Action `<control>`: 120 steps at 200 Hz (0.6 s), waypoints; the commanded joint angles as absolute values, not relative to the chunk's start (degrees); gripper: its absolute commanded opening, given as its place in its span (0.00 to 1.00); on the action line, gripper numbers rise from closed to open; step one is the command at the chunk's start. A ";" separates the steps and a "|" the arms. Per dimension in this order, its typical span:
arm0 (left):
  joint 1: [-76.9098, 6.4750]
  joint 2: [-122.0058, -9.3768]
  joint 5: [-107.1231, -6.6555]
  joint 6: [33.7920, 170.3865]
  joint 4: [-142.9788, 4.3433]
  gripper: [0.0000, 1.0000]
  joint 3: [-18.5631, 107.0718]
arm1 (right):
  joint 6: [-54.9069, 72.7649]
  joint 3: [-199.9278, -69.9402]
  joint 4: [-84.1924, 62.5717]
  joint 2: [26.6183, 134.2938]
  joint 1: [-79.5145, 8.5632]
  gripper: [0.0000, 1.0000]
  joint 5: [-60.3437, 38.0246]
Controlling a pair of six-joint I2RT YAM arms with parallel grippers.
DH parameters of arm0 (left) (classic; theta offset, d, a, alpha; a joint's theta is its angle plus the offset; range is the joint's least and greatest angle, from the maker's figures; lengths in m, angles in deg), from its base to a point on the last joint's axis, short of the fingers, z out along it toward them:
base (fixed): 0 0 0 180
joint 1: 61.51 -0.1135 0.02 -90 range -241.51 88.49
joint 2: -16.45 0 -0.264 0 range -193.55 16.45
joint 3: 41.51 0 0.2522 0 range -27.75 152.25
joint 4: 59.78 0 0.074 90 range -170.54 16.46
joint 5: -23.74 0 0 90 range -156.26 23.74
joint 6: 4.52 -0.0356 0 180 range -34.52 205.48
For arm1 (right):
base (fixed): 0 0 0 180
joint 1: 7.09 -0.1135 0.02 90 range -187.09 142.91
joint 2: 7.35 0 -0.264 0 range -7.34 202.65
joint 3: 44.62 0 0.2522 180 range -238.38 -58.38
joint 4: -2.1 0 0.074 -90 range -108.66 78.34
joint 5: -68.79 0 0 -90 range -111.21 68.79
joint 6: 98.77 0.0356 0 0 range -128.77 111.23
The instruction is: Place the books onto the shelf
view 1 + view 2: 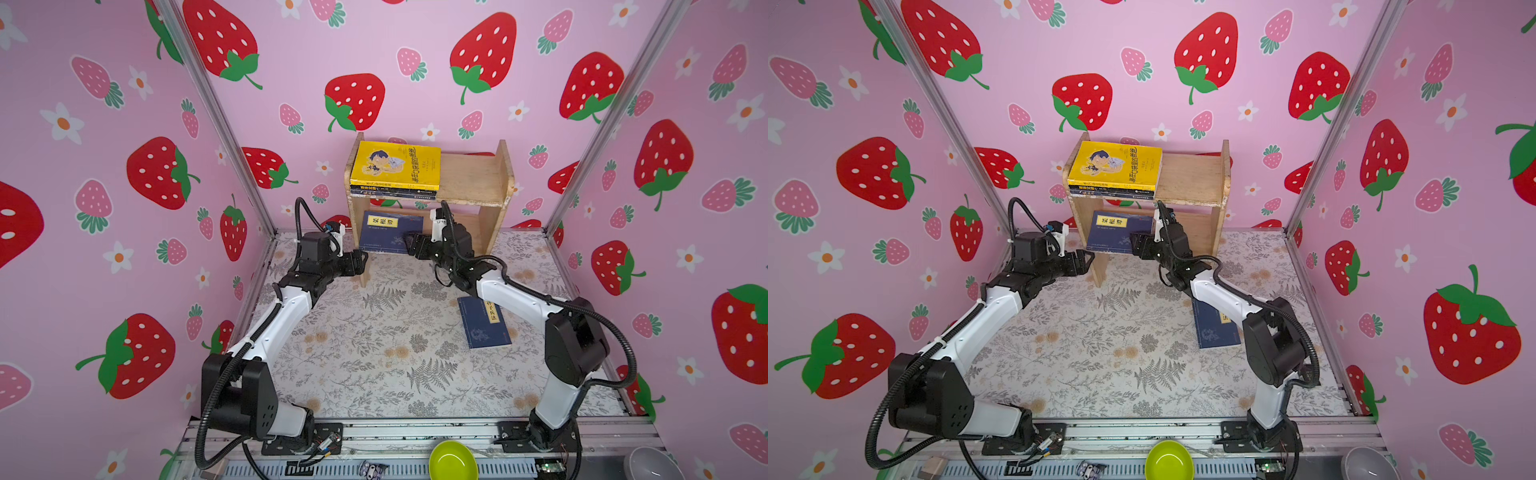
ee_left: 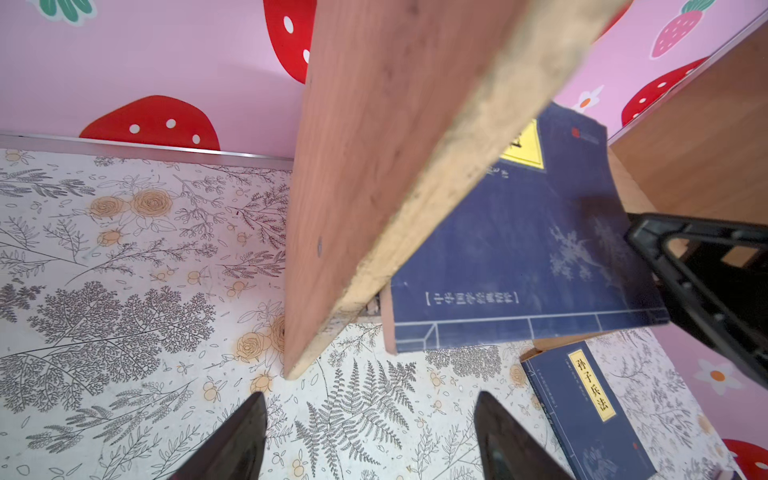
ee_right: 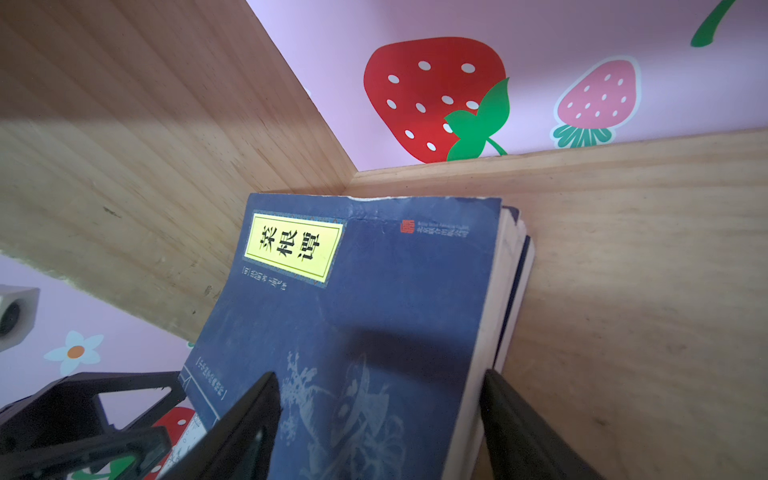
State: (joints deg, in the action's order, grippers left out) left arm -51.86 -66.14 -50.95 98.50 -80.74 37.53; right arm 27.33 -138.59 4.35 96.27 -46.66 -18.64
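1. A wooden shelf (image 1: 1187, 178) stands at the back of the flowered tabletop (image 1: 1100, 365).
2. On its upper tier, left side, a yellow book (image 1: 1115, 162) lies flat on a few dark books (image 1: 1113, 192).
3. A navy book (image 1: 1119, 230) with a yellow label sits in the lower tier.
4. The right tool (image 1: 1136, 243) is at that book's near right corner; the left tool (image 1: 1087, 261) is just beside the shelf's front left leg.
5. A second navy book (image 1: 1214, 332) lies flat on the tabletop, partly under the right arm (image 1: 1221, 297).
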 commanded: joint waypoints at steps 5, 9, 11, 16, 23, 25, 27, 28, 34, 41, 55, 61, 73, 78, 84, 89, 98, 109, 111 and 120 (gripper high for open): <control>-51.77 -67.98 -53.06 96.78 -78.99 0.77 40.14 | 26.39 -139.24 3.81 95.59 -46.29 0.78 -16.71; -51.79 -68.26 -53.24 96.74 -78.98 0.77 40.34 | 26.30 -139.31 3.87 95.58 -46.29 0.78 -16.60; -51.78 -68.36 -53.25 96.78 -78.99 0.77 40.43 | 26.26 -139.32 3.89 95.58 -46.29 0.78 -16.52; -51.77 -68.68 -53.53 96.88 -78.85 0.76 40.63 | 26.17 -139.49 3.90 95.69 -46.21 0.78 -16.41; -51.75 -69.01 -53.83 97.09 -78.53 0.75 40.81 | 26.05 -139.74 3.92 95.79 -46.20 0.78 -16.14; -51.75 -69.10 -53.99 97.15 -78.43 0.75 40.81 | 26.04 -139.76 3.90 95.83 -46.18 0.78 -16.08; -51.75 -69.21 -54.18 97.19 -78.30 0.75 40.81 | 26.03 -139.83 3.90 95.88 -46.20 0.78 -15.99; -51.75 -69.22 -54.25 97.27 -78.25 0.75 40.81 | 26.03 -139.84 3.90 95.90 -46.20 0.78 -15.97; -51.77 -69.38 -54.59 97.54 -77.76 0.75 40.77 | 26.03 -140.09 3.90 95.92 -46.20 0.78 -15.75; -51.75 -69.36 -55.05 97.89 -77.15 0.74 40.59 | 25.97 -140.29 3.90 96.16 -46.20 0.78 -15.31; -51.76 -69.28 -56.06 98.96 -75.66 0.73 39.97 | 25.94 -141.07 3.90 96.61 -46.12 0.77 -14.68; -51.75 -69.15 -56.26 99.17 -75.09 0.73 39.70 | 25.90 -141.35 3.90 96.87 -46.12 0.77 -14.50; -51.77 -68.98 -57.14 99.96 -74.56 0.72 39.42 | 25.91 -141.74 4.15 97.34 -46.12 0.77 -14.24; -51.77 -68.84 -57.45 100.18 -74.22 0.72 39.27 | 25.95 -141.92 4.24 97.43 -46.11 0.77 -14.27; -51.76 -68.80 -57.63 100.45 -73.78 0.71 39.07 | 26.03 -142.16 4.32 97.70 -46.12 0.77 -14.14; -51.73 -68.79 -57.59 100.79 -73.37 0.71 38.90 | 26.03 -142.30 4.49 97.79 -46.12 0.77 -13.95; -51.75 -68.64 -57.35 101.14 -72.91 0.70 38.76 | 26.11 -142.55 4.69 98.07 -46.11 0.77 -13.50; -51.75 -68.60 -57.45 101.64 -72.44 0.69 38.62 | 26.05 -142.97 4.75 98.31 -46.12 0.77 -13.05; -51.75 -68.62 -57.47 101.80 -72.38 0.69 38.61 | 25.97 -143.01 4.77 98.37 -46.12 0.77 -12.93; -51.80 -68.93 -57.49 101.83 -72.52 0.69 38.94 | 25.82 -143.23 4.94 98.53 -46.15 0.77 -12.57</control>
State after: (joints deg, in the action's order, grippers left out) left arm -51.86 -69.52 -56.39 100.75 -75.54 37.97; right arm 26.91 -140.46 2.95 96.99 -45.83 -15.98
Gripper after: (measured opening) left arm 0.694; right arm 0.770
